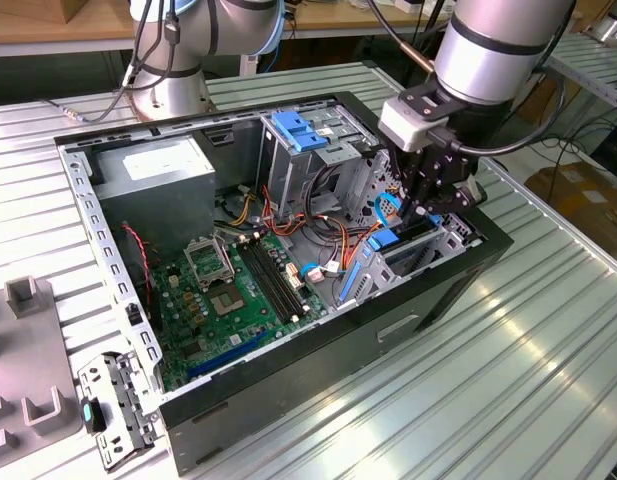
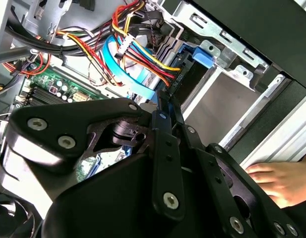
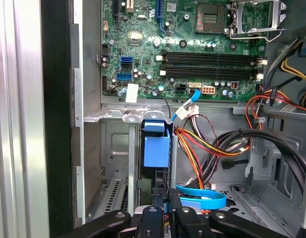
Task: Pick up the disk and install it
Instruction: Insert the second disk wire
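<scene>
The disk (image 1: 393,243) stands on edge in the drive bay at the front corner of the open computer case (image 1: 318,345), toward the exterior view's right. Its blue rails show between the bay's metal walls. In the first wrist view the disk (image 3: 156,146) runs edge-on from its blue end toward the fingers. My gripper (image 1: 428,215) reaches down into the bay right over it. In both wrist views the gripper (image 3: 165,206) (image 2: 161,96) has its black fingers drawn together, narrower than the disk, with the tips at the disk's near edge.
A silver cage with a wide blue clip (image 1: 303,135) stands behind the bay, a grey box with a white label (image 1: 153,170) at the back. Coloured cables (image 3: 212,148) crowd beside the bay, next to the motherboard (image 1: 228,290). A hand (image 2: 279,181) rests outside the case.
</scene>
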### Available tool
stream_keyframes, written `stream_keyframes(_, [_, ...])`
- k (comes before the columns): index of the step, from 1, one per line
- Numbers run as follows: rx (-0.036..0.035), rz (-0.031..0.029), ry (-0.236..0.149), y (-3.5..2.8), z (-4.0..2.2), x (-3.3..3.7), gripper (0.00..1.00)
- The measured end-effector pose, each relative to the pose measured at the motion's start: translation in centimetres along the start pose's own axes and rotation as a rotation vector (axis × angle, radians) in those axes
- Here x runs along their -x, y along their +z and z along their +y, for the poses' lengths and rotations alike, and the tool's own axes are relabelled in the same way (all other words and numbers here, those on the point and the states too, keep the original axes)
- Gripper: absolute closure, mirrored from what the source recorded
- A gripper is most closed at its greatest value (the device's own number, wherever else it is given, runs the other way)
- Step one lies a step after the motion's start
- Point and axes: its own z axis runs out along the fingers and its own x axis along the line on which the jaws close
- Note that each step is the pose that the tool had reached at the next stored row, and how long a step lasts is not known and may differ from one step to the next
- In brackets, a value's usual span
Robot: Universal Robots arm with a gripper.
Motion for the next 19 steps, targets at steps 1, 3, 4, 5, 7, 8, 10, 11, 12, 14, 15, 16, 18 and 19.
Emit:
stream_keyframes(1, [0.0,0.0,0.0,0.01,0.0,-0.01,0.84])
stream_keyframes(3, [-0.0002,-0.0011,0.0,0.05,0.01,-0.12,0.84])
stream_keyframes(4, [-0.0004,-0.0019,0.0,0.06,0.01,-0.13,0.84])
stream_keyframes(5, [-0.0005,-0.0041,0.0,0.08,0.01,-0.16,0.84])
stream_keyframes(7, [-0.0006,-0.0128,0.001,0.1,0.01,-0.27,0.84])
stream_keyframes(8, [-0.0008,-0.0212,0.002,0.1,0.01,-0.38,0.84])
stream_keyframes(10, [-0.0011,-0.0359,0.004,0.1,0.02,-0.5,0.84])
stream_keyframes(11, [-0.0012,-0.0427,0.005,0.1,0.02,-0.58,0.84])
stream_keyframes(12, [-0.0014,-0.0481,0.005,0.11,0.02,-0.66,0.84])
stream_keyframes(14, [-0.0017,-0.0593,0.006,0.11,0.03,-0.85,0.84])
stream_keyframes(15, [-0.0017,-0.0621,0.007,0.12,0.03,-0.95,0.84])
stream_keyframes(16, [-0.0017,-0.0639,0.007,0.13,0.03,-1.02,0.84])
stream_keyframes(18, [-0.0018,-0.0666,0.008,0.15,0.04,-1.14,0.84])
stream_keyframes(19, [-0.0018,-0.0678,0.008,0.15,0.04,-1.15,0.84])
